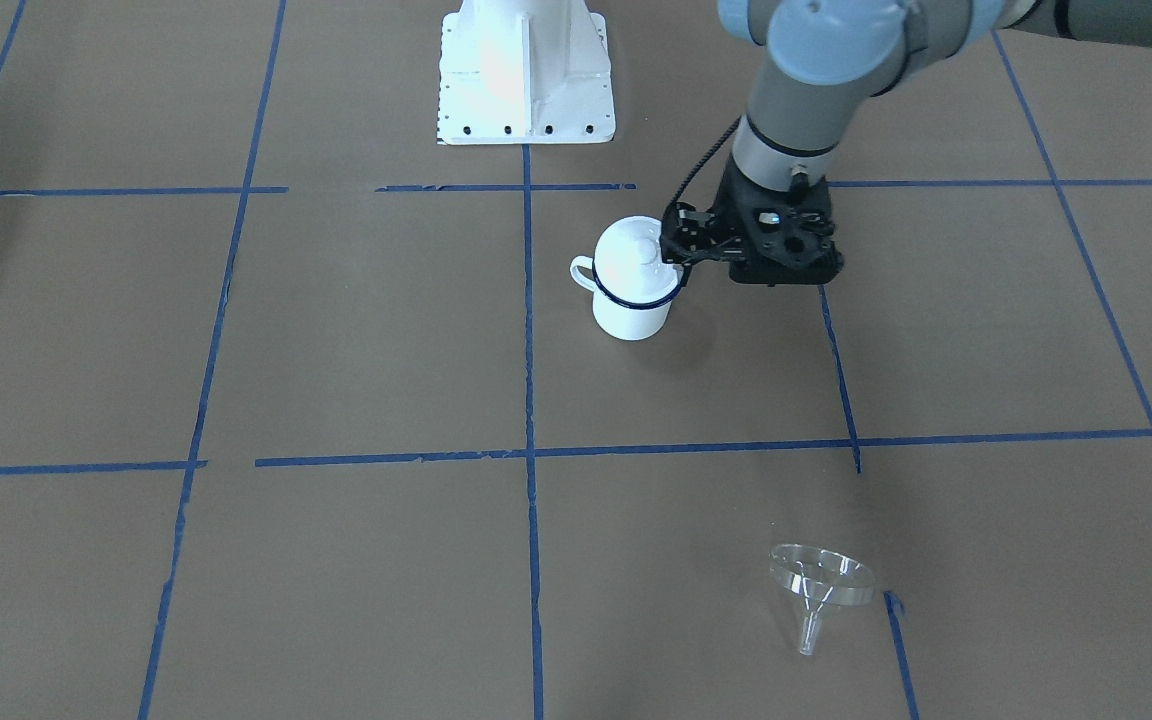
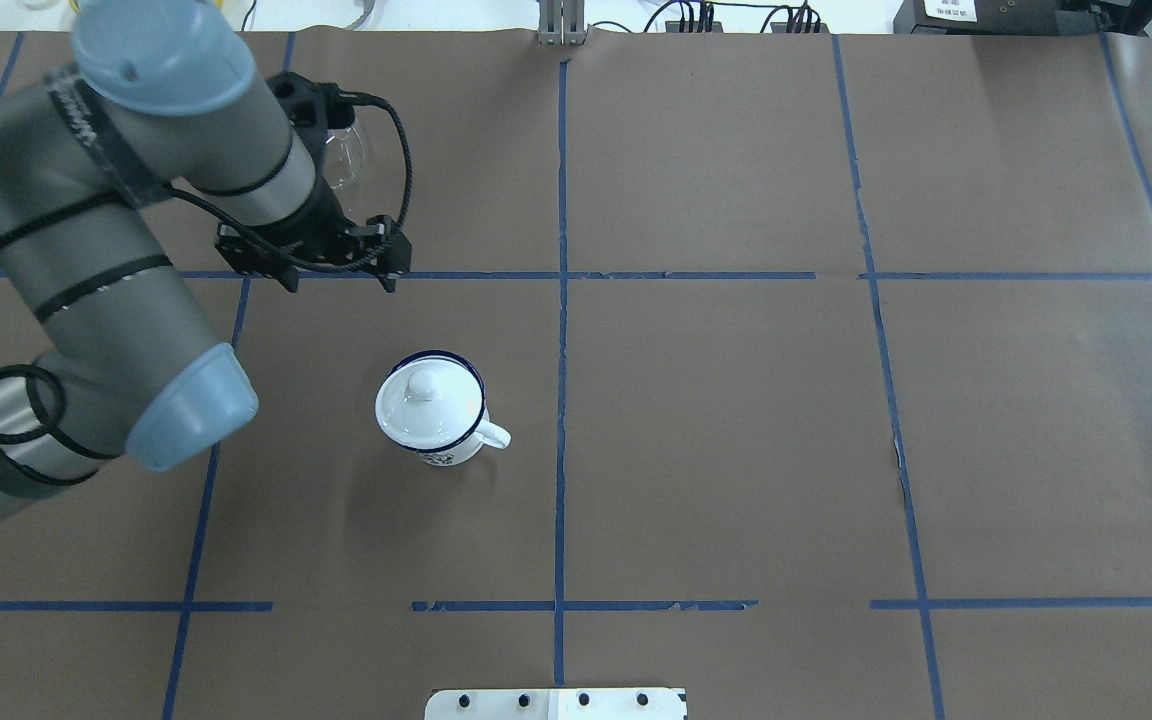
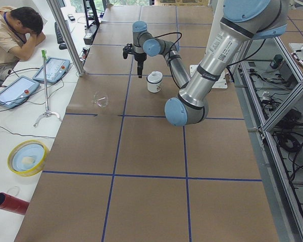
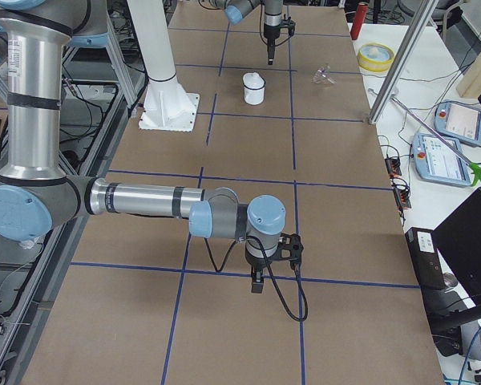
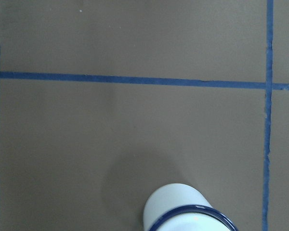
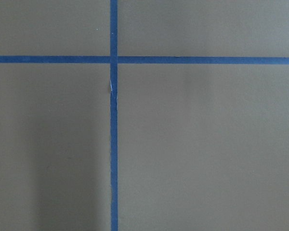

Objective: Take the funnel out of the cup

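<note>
Funnel (image 1: 823, 583) on its side, spout pointing away from upright cup (image 1: 631, 305)

This is looking like a robotics lab. A table (image 3: 141, 151) wrapped in brown paper is carrying a grid of blue tape (image 3: 116, 174). Beside the table a seated operator (image 3: 10, 30) is leaning on a white bench (image 3: 20, 121) where teach pendants (image 3: 51, 69) are lying, and cables (image 3: 295, 143) are trailing along the table's opposite side.

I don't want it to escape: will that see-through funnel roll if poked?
Probably: the funnel lies on its side, on its round rim, so it would likely roll in a curve. It looks like thin clear plastic, so probably light.
</note>
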